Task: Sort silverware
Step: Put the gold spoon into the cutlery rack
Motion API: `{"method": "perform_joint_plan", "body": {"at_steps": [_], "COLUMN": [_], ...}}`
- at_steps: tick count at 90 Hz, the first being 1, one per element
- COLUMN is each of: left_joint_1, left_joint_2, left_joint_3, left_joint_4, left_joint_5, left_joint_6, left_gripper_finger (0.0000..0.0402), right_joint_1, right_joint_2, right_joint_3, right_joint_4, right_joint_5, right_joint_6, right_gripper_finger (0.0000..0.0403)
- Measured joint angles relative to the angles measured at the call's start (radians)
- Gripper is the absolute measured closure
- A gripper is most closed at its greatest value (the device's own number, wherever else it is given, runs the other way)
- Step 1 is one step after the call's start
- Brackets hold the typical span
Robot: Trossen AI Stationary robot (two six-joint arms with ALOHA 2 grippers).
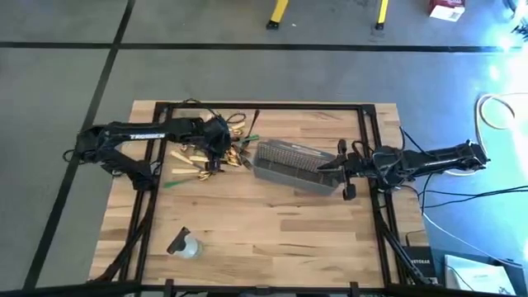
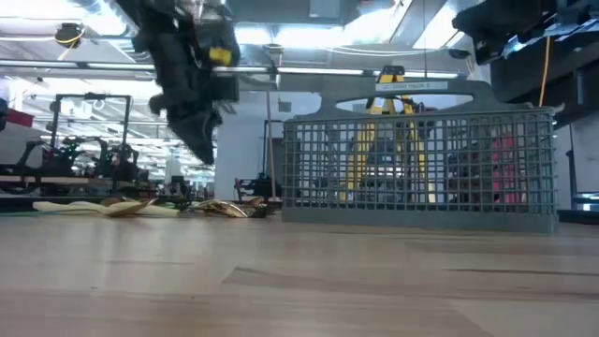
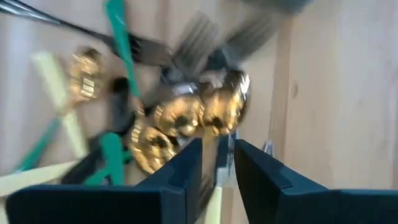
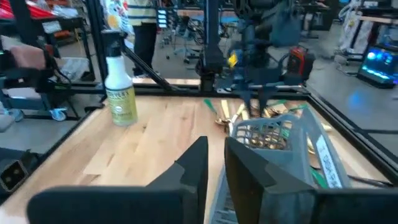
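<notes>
The silverware [image 1: 202,158] lies in a loose pile at the table's far left: gold spoon bowls [image 3: 186,118], pale, green and black pieces. My left gripper [image 1: 221,144] hangs over the pile's right side, raised off the table [image 2: 201,150], its fingers almost together [image 3: 219,155]. The grey mesh basket [image 1: 289,163] rests on the table right of the pile. My right gripper [image 1: 328,167] hovers above the basket's right end, its fingers [image 4: 216,155] close together with nothing between them. My left gripper points down from above, and a pale slim piece [image 3: 216,196] shows in the narrow gap between its fingers. The picture is smeared, so I cannot tell which part of the utensil this is or how it hangs.
A clear spray bottle [image 1: 186,245] stands near the table's front left; the right wrist view shows it standing [image 4: 119,87]. A black frame [image 1: 264,106] runs around the table's edges. Bare wood lies between the basket and the near edge.
</notes>
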Motion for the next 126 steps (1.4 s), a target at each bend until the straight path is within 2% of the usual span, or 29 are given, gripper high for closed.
{"method": "perform_joint_plan", "body": {"at_steps": [16,29,58,72,95,126], "left_joint_1": [0.014,0.037,0.041,0.041,0.041,0.041], "left_joint_2": [0.085,0.112,0.109,0.108,0.108,0.108], "left_joint_3": [-0.001,-0.001,0.000,0.000,0.000,0.000], "left_joint_4": [0.013,0.030,0.063,0.064,0.064,0.071], "left_joint_5": [-0.092,-0.066,-0.050,-0.051,-0.050,-0.051], "left_joint_6": [0.051,0.069,0.109,0.119,0.122,0.119], "left_gripper_finger": [0.0322,0.0322,0.0322,0.0322,0.0322,0.0322], "right_joint_1": [0.000,-0.001,0.000,-0.001,-0.001,-0.001], "right_joint_2": [0.020,0.021,0.008,0.001,-0.009,-0.027], "right_joint_3": [0.000,-0.011,-0.082,-0.084,-0.084,-0.084], "right_joint_4": [-0.014,-0.044,0.166,0.174,0.215,0.213], "right_joint_5": [0.052,0.052,0.036,-0.007,-0.007,-0.001], "right_joint_6": [-0.001,-0.004,-0.058,-0.045,0.024,0.004], "right_gripper_finger": [0.0366,0.0366,0.0373,0.0400,0.0402,0.0403]}}
